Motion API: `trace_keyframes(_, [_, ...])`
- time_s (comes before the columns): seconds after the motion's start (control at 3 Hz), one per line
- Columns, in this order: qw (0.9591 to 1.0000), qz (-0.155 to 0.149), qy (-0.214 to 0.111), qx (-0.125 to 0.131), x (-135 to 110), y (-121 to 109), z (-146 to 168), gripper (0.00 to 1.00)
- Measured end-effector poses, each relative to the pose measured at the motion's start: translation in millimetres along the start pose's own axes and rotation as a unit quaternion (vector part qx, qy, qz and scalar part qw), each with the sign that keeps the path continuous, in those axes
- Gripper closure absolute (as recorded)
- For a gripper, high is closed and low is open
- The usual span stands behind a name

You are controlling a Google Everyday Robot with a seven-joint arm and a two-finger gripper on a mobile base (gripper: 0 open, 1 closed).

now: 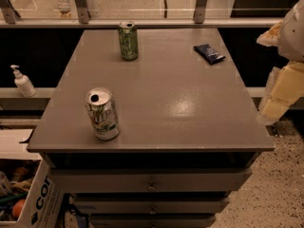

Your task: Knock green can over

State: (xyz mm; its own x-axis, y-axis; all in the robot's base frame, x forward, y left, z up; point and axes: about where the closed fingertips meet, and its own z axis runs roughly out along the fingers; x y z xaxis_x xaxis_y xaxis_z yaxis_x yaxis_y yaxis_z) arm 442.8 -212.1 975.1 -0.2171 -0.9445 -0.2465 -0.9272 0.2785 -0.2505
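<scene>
The green can (128, 41) stands upright near the back edge of the grey table (180, 103), left of centre. It is green all over with pale markings and a silver top. A mostly white can (102, 114) with a green logo stands upright near the front left corner. My gripper (278, 96) is a pale cream shape at the right edge of the camera view. It hangs beside the table's right edge, far from the green can and touching nothing.
A dark blue packet (209, 53) lies at the table's back right. Drawers (152, 182) sit under the tabletop. A soap dispenser (22, 82) stands on a ledge to the left. A cardboard box (28, 198) of items sits at the lower left.
</scene>
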Motion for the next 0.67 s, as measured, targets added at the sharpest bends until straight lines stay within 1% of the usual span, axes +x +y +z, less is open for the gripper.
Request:
trace_keyframes(0.33, [0.9991,0.017,-0.038,0.002,-11,-14,20,0.00])
trace_keyframes(0.67, [0.9951,0.047,-0.087,-0.012,-25,-34,52,0.00])
